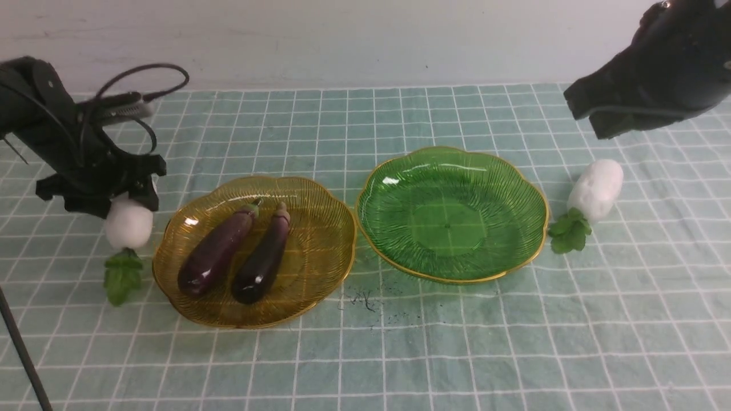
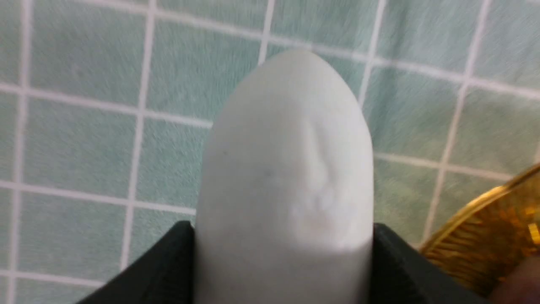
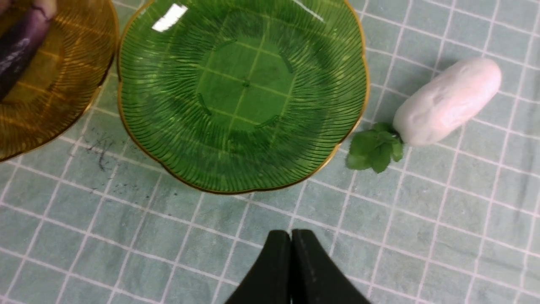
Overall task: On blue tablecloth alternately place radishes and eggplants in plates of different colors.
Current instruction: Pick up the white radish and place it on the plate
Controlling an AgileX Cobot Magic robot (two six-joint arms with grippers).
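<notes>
On the blue tablecloth [image 1: 514, 342] the amber plate [image 1: 320, 194] holds both eggplants [image 1: 217, 251] [image 1: 262, 257] side by side. The green plate [image 1: 491, 188] to its right has nothing in it. One radish [image 1: 128, 224] lies just left of the amber plate, leaves toward me. My left gripper [image 1: 128, 202] is down over it. In the left wrist view both black fingers [image 2: 168, 261] press the white radish [image 2: 287, 169] at its sides. The other radish [image 1: 595, 185] [image 3: 447, 101] lies right of the green plate. My right gripper [image 3: 291, 232] hangs shut above the cloth, holding nothing.
A white wall [image 1: 342, 40] runs behind the cloth. Dark smudges [image 1: 365, 299] mark the cloth between the plates at the front. A thin dark rod [image 1: 23, 354] crosses the near left corner. The right arm [image 1: 645, 85] hovers at the back right.
</notes>
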